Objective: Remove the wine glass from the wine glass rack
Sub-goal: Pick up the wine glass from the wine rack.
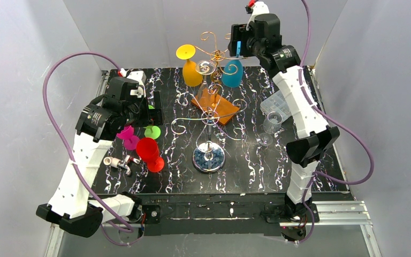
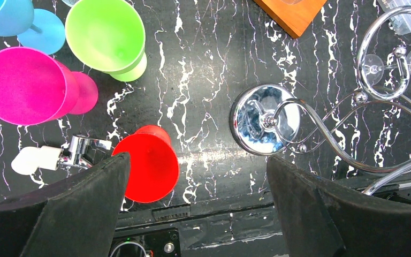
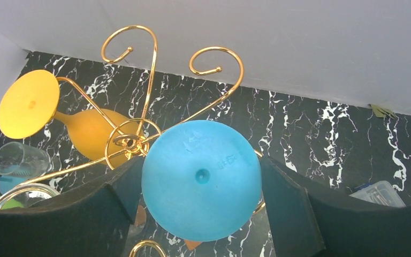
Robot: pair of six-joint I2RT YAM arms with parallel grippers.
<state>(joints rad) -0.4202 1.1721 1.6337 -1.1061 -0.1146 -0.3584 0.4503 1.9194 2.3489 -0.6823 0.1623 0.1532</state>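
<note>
wine glass, smooth blue, round foot

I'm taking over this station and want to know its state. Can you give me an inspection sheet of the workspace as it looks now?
Surface: black, white-veined tabletop; no spill seen.
Job's things: wine glass rack upright mid-table; yellow wine glass and blue wine glass hang bowl-down from a separate gold rack behind it.
Clutter: red glass, pink glass, green glass and white-and-chrome part on the left; orange block behind the rack; clear glass and clear plastic box on the right.
Grippers: left gripper open, empty, above the table; right gripper appears closed on the blue wine glass's foot.
Cables: purple cables loop off both arms, clear of the rack.
Surroundings: plain grey walls on three sides.
</note>
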